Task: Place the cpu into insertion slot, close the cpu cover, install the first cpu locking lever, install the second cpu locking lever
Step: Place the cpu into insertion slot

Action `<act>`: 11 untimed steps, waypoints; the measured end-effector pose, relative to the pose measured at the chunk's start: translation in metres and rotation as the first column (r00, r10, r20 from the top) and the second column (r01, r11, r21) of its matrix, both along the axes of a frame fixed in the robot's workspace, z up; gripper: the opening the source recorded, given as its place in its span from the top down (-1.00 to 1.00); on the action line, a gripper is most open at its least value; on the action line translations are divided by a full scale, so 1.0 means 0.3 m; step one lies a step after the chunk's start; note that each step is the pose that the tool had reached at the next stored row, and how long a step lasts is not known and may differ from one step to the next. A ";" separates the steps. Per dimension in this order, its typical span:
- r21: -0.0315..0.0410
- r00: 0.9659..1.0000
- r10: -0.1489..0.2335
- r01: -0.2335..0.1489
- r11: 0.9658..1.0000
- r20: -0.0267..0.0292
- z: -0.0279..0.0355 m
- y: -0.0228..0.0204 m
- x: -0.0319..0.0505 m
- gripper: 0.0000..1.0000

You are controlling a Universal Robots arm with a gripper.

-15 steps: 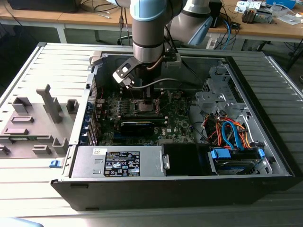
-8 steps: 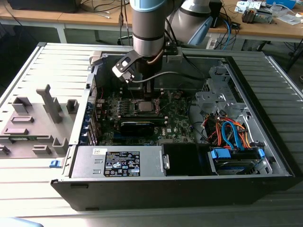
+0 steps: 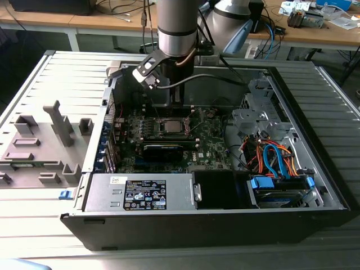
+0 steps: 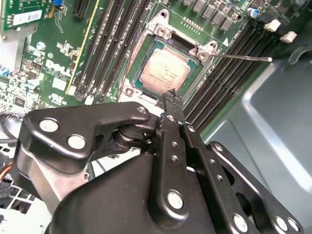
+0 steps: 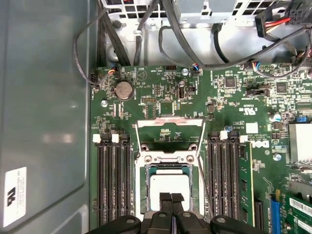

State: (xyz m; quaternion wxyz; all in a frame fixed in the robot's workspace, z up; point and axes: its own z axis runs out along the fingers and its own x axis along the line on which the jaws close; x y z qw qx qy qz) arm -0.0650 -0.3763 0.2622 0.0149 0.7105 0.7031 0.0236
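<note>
- Grey slatted counter carries an open computer case.
- Cpu lies flat in the slot, near the middle of the green board.
- Cover stands flipped open beside the slot.
- Pincer, fingers pressed together and empty, hangs at the cpu's edge; possibly touching it, I cannot tell.

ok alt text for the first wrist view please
The cpu lies seated in the insertion slot on the green motherboard, with the cpu cover swung open beyond it. The gripper, jaws together, hangs over one edge of the cpu.
</note>
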 end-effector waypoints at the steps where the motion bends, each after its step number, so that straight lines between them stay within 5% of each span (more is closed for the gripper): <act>1: 0.000 1.000 0.000 0.000 1.000 0.000 0.011 0.000 0.001 0.79; 2: 0.000 1.000 0.000 0.000 1.000 -0.001 0.022 0.000 0.002 0.79; 4: -0.001 1.000 0.000 0.000 1.000 -0.014 0.034 0.000 0.018 0.79; 6: -0.011 1.000 0.000 0.000 1.000 -0.022 0.038 0.000 0.025 0.79; 8: -0.042 1.000 -0.001 0.000 0.999 -0.029 0.038 0.000 0.029 0.79; 9: -0.069 0.999 -0.001 -0.002 0.998 -0.033 0.038 0.000 0.031 0.79; 10: -0.077 0.999 0.008 -0.010 0.997 -0.036 0.039 0.000 0.032 0.79; 11: -0.077 0.999 0.015 -0.018 0.997 -0.036 0.042 0.000 0.033 0.79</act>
